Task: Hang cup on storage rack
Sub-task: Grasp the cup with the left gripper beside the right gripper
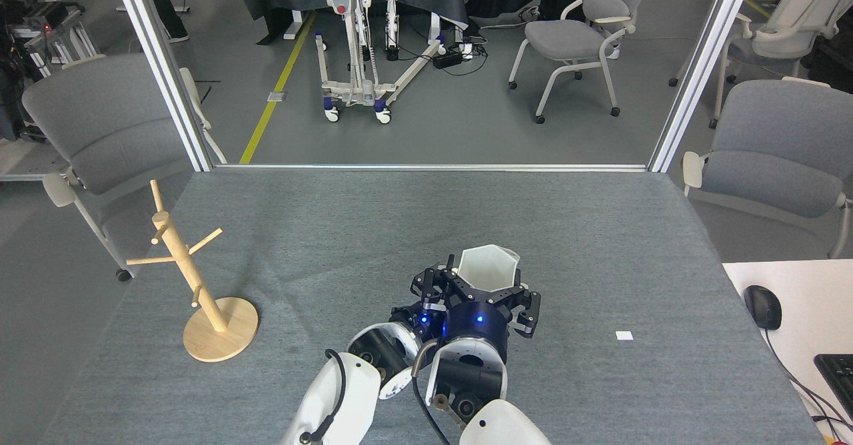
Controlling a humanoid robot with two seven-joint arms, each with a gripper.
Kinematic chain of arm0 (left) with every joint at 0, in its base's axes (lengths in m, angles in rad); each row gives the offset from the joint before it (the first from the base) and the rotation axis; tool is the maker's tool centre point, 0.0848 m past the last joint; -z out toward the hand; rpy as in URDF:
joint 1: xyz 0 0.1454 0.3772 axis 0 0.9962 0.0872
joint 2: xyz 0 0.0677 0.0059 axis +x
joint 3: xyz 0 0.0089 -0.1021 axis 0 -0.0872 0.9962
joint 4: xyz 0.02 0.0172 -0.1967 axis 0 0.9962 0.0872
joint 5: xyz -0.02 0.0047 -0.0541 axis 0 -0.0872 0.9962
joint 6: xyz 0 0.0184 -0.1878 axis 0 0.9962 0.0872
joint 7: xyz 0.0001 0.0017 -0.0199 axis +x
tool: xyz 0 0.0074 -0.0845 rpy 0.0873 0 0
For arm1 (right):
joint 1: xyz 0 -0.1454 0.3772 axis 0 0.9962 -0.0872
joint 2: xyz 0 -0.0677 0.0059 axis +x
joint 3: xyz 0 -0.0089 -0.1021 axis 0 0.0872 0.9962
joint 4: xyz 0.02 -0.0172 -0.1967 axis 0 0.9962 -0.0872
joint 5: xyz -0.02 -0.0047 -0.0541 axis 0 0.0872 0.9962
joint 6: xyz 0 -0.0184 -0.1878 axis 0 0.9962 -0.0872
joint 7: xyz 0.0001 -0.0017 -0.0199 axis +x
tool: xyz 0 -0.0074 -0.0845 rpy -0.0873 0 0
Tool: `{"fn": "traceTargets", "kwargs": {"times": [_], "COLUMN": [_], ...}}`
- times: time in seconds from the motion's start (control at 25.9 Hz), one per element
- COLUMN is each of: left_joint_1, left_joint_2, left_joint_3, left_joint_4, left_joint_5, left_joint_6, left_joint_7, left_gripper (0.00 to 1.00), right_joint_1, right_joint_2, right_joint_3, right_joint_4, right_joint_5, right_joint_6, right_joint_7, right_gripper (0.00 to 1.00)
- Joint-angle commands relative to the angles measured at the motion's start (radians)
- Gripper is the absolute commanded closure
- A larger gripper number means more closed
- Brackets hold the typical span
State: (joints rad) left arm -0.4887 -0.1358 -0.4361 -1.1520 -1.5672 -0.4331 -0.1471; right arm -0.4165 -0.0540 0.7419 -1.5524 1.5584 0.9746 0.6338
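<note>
Mouth-up near the middle of the grey desk (426, 225), the white faceted cup (488, 267) shows its hollow inside, which looks bare. The right hand (490, 292) is open around it from the near side: its dark fingers (525, 302) spread to the right and left of the cup's lower walls, while the cup's far rim stands clear above the fingers. Whether the cup's base touches the desk or is held off it cannot be told from this angle. The left hand (432, 284) lies just to the left of the right one, almost touching it, its dark fingers (426, 278) reaching toward the cup's left wall; they are seen end-on and partly hidden behind the right hand, so I cannot tell whether that hand is spread or clenched, nor whether it touches the cup. Both arms rise from the near edge, side by side. Well apart to the left, near the desk's left edge, stands the storage rack (190, 278), upright on its round disc base, all its thin pegs bare. On the right of the desk, nearer than the cup, lies a small white tag (624, 336). Beyond the desk's right edge a white side table carries a black mouse (762, 306) and the corner of a keyboard (837, 372).
</note>
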Motion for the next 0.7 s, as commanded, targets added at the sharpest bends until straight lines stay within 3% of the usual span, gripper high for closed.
{"fn": "traceTargets", "kwargs": {"times": [0.0, 0.35, 0.66], "left_joint_1": [0.002, 0.016, 0.03], "left_joint_2": [0.002, 0.005, 0.007], "left_joint_3": [0.002, 0.004, 0.002], "left_joint_4": [0.001, 0.0, 0.008], "left_joint_5": [-0.001, -0.001, -0.002], "left_joint_6": [-0.013, -0.015, -0.015], "left_joint_7": [-0.014, -0.014, -0.014], "left_gripper": [1.0, 1.0, 1.0], "right_joint_1": [0.001, 0.021, 0.024], "right_joint_2": [0.01, 0.028, 0.069], "right_joint_3": [0.065, 0.045, -0.038], "right_joint_4": [0.0, 0.0, 0.0], "right_joint_5": [-0.003, -0.032, -0.187], "right_joint_6": [-0.059, -0.07, -0.076], "right_joint_7": [-0.094, -0.437, -0.72], "right_gripper": [0.01, 0.01, 0.02]}}
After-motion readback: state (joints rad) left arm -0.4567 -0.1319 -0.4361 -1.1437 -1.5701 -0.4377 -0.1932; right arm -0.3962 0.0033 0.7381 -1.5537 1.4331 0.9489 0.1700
